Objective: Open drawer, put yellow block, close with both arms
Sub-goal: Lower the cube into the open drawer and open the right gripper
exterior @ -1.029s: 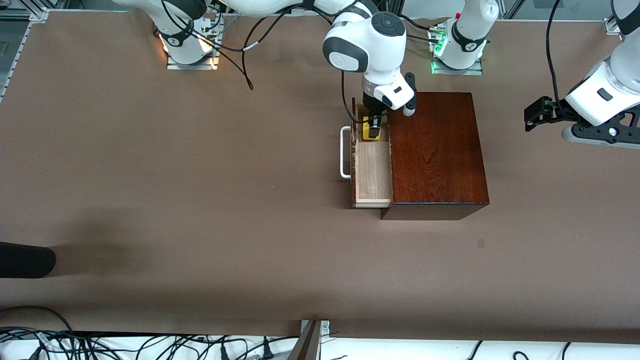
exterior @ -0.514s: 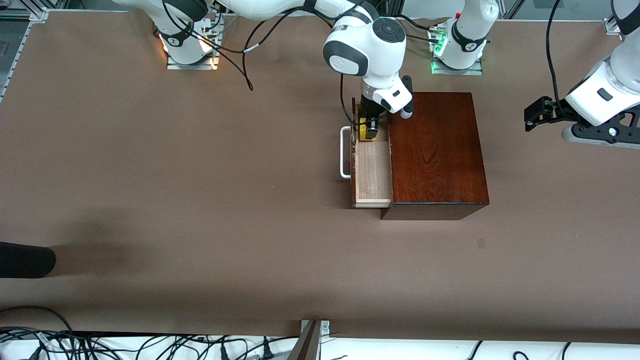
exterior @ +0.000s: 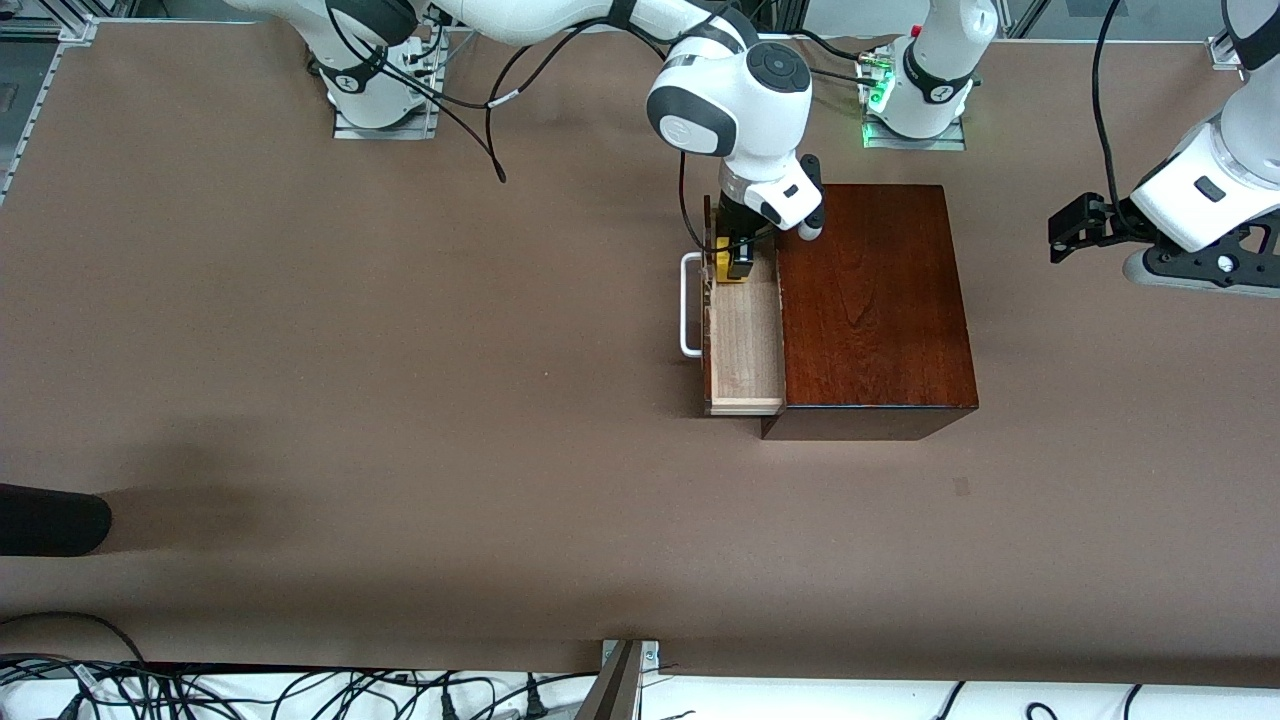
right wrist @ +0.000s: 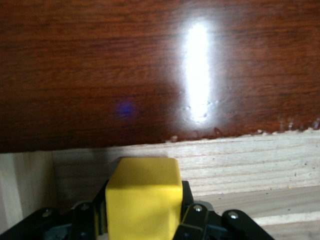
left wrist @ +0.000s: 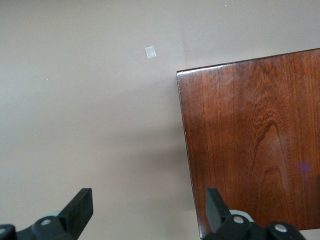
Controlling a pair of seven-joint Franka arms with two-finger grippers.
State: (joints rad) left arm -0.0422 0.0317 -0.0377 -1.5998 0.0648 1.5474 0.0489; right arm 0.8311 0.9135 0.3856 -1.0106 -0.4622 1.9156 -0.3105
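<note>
The drawer point(exterior: 745, 345) stands pulled out of the dark reddish-brown box point(exterior: 870, 300), its pale inside showing and its white handle point(exterior: 690, 305) facing the right arm's end of the table. My right gripper point(exterior: 738, 262) reaches down into the drawer's end by the robots' bases, shut on the yellow block point(exterior: 733, 268). In the right wrist view the yellow block point(right wrist: 144, 200) fills the space between the fingers of the right gripper point(right wrist: 144, 217), close to the drawer's pale wall point(right wrist: 250, 160). My left gripper point(exterior: 1075, 230) waits open over the table beside the box; its fingertips point(left wrist: 80, 212) are wide apart.
A black object point(exterior: 50, 520) pokes in at the right arm's end of the table. Cables point(exterior: 300, 690) run along the edge nearest the camera. A small tape mark point(exterior: 961, 486) lies on the table nearer the camera than the box. The box corner point(left wrist: 255, 140) shows below the left gripper.
The right gripper has shifted slightly with the yellow block toward the drawer's front with the white handle. The left arm has not moved.
</note>
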